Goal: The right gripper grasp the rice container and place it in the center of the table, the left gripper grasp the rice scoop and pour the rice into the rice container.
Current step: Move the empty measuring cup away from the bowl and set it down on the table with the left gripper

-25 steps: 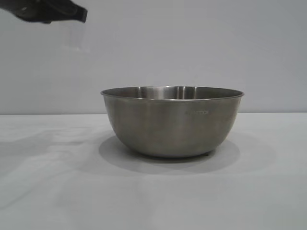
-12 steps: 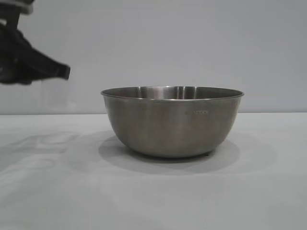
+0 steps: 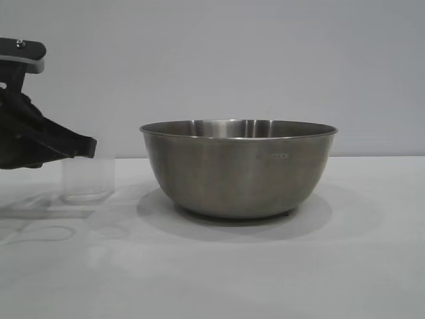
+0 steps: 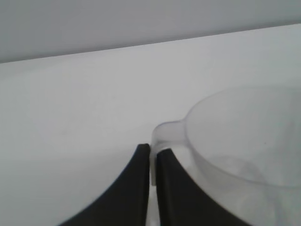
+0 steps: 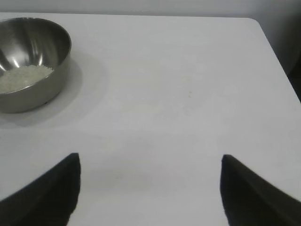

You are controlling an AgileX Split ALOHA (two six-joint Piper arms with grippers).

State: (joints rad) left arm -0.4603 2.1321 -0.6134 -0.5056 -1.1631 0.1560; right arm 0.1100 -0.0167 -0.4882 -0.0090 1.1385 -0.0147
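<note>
A plain white matte table [image 3: 212,266] carries two things. A large stainless-steel mixing bowl [image 3: 238,169] stands upright near the middle, casting a soft shadow around its base. To its left, a little apart from it, a small clear plastic measuring cup [image 3: 87,178] stands upright on the surface. The right wrist view shows a rounded table corner.

The left arm's black claw-like gripper [image 3: 89,147] tapers to a blunt squared tip in the exterior view, its matte body angular and faceted. Above it sits a flat grey bracket plate [image 3: 23,55] with a dark top and a small screw head. Close up, its two black fingers [image 4: 176,193] are smooth curved wedges. The right arm's matching black gripper [image 5: 149,188] shows two pointed, matte black fingers [image 5: 49,195].
</note>
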